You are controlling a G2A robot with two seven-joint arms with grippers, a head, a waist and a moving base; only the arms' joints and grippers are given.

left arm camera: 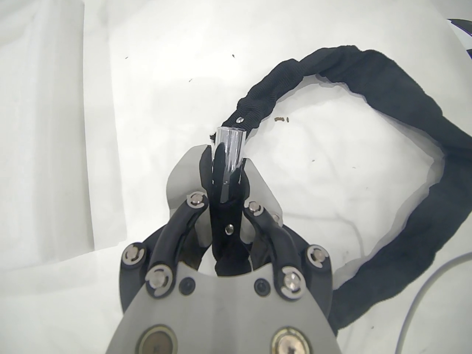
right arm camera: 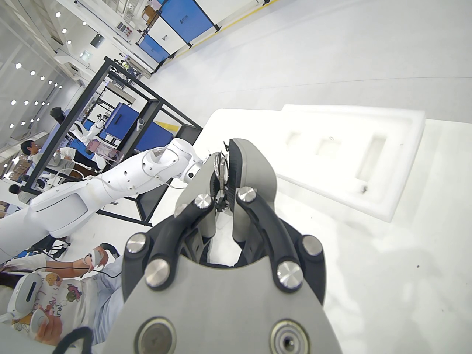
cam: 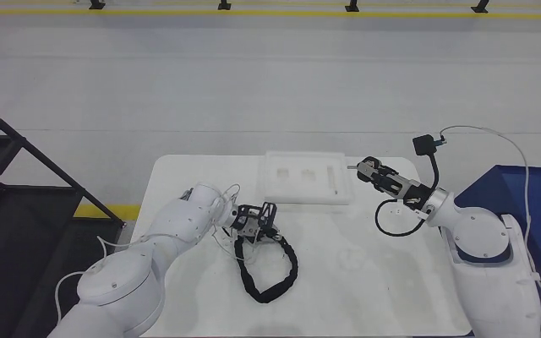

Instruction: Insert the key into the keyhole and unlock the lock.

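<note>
Bright, even overhead light, soft shadows on the table (cam: 363, 287), glints on the chrome lock (left arm camera: 229, 149)

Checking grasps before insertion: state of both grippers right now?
Left gripper: closed, holding the lock by its chrome end.
Right gripper: closed, holding the key.

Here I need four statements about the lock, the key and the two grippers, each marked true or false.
1. The left gripper is shut on the lock. True.
2. The key already sits in the keyhole. False: the right gripper holds it apart from the lock, beside the foam tray.
3. The lock's black chain lies looped on the table. True.
4. The lock rests in the foam tray. False: it is off the tray, in the left gripper.
</note>
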